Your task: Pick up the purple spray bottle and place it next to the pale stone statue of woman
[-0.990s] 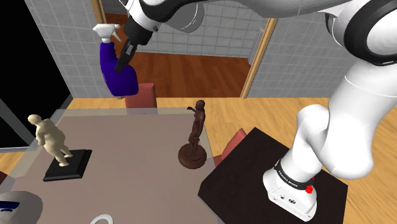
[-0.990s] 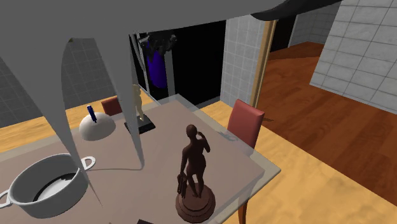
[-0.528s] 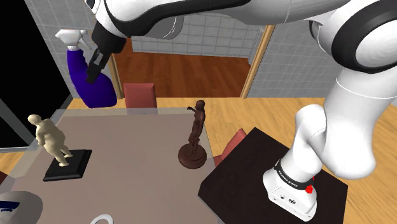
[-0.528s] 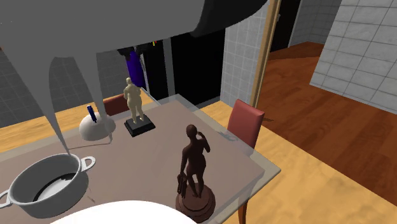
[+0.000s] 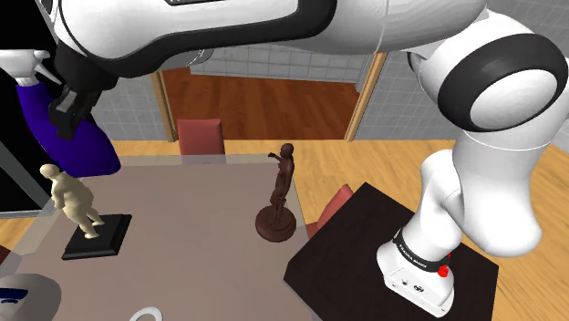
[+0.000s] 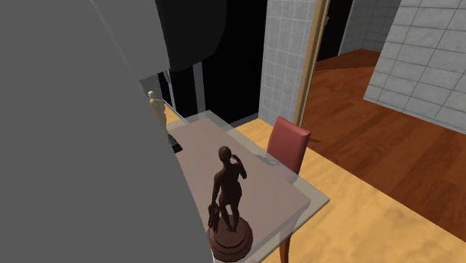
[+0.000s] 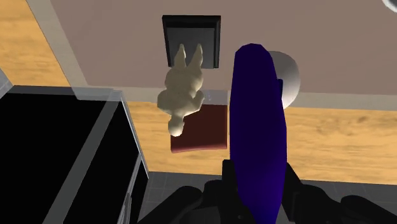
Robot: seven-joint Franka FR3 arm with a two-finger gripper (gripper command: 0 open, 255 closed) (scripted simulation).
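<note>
Found the purple spray bottle (image 5: 66, 137) aloft in the shoulder view, tilted, white trigger head (image 5: 18, 64) toward that view's upper left, fat end hanging just above and slightly right of the pale statue's head. Logged the black gripper (image 5: 68, 111) clamped across the bottle's upper part, fingers against it. Confirmed from the wrist view: fingers (image 7: 224, 181) flanking the bottle (image 7: 257, 127) and touching it, gripper (image 7: 257, 191) closed just as far as the bottle's width, nothing else held. Saw there, looking straight down, the statue (image 7: 181, 95) from above on its black square base (image 7: 191, 32), standing near the table's (image 7: 95, 38) edge, with the red chair seat (image 7: 200, 130) below it past the edge, and the bottle beside the statue, apart from it, spanning table edge and wooden floor (image 7: 343, 140). Noted a white rounded shape (image 7: 291, 76) behind the bottle; could not tell what. Got from the shoulder view the upright stance: pale statue on its base (image 5: 96, 235) at the table's (image 5: 191, 255) left side, brown statue (image 5: 281, 191) well apart toward the right, dark stand (image 5: 356, 255) at lower right. Got from the second exterior view the brown statue (image 6: 228, 194) close up, the pale one (image 6: 157, 112) far behind it, a red chair (image 6: 287, 142) at the table (image 6: 261, 175), a black area (image 6: 231, 60) beyond, and a big grey mass of arm (image 6: 75, 149) across the left half.
</note>
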